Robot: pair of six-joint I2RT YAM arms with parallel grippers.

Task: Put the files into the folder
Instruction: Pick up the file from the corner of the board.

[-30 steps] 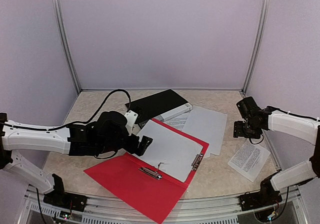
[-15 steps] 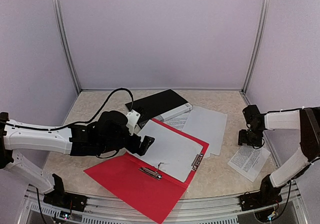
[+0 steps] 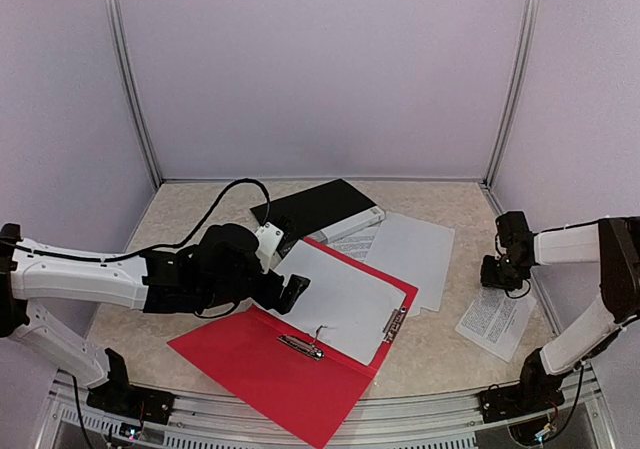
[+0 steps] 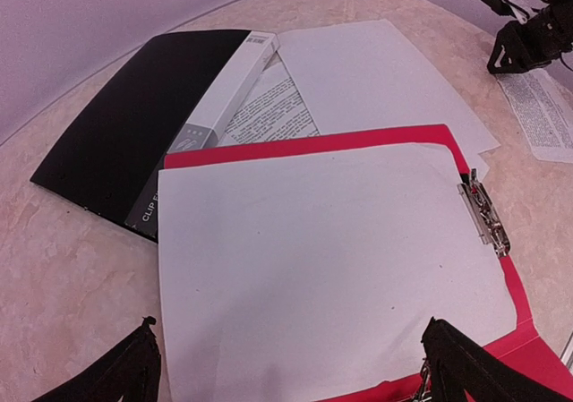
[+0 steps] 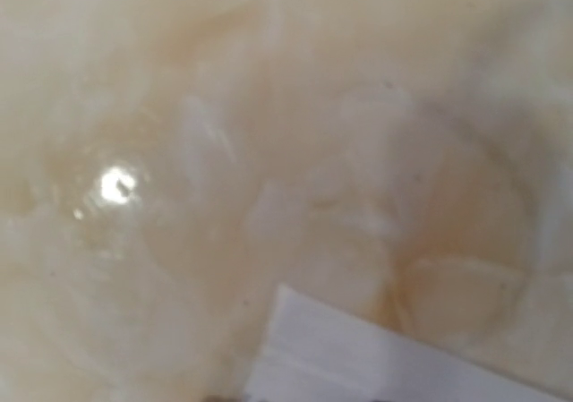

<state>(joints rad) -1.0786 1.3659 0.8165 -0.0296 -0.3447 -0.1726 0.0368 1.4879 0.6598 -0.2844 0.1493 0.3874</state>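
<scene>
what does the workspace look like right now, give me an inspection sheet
surface: marbled beige table
job's things: red folder open, one blank sheet lying in it; second blank sheet, printed sheet and small printed sheet loose on the table
clutter: black folder at the back
end effectors: left end effector wide open over the folder's sheet; right end effector low at the small printed sheet's edge, opening unclear
cables: black cable looping behind the left arm
surroundings: lilac walls, metal posts

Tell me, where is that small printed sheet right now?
In the overhead view, the small printed sheet lies at the table's right edge, just on the near side of the right gripper, well right of the open red folder.
</scene>
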